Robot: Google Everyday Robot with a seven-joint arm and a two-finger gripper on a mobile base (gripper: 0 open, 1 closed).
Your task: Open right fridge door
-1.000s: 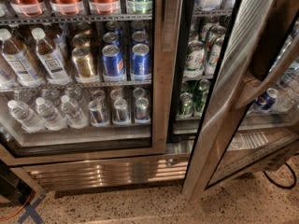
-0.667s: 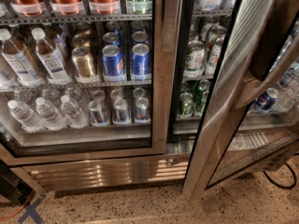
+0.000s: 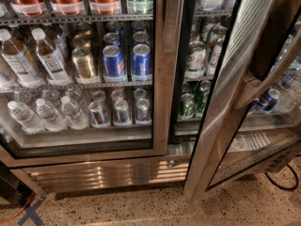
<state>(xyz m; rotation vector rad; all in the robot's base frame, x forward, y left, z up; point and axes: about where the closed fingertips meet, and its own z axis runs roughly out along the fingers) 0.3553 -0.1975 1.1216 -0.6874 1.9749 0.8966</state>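
Observation:
The right fridge door [image 3: 233, 79], a glass pane in a wide brushed-steel frame, stands swung outward at an angle, its lower corner out over the floor. Its steel handle bar [image 3: 270, 79] runs slantwise across the right side. Behind the open gap, green-and-white cans [image 3: 195, 58] stand on the shelves. A dark shape at the upper right sits against the handle's upper side.
The left door [image 3: 162, 69] is shut, with blue cans [image 3: 141, 62] and water bottles [image 3: 47, 114] behind it. A steel grille [image 3: 108, 173] runs below. A black cable [image 3: 282, 182] lies on the speckled floor at right, an orange cable [image 3: 16, 211] at left.

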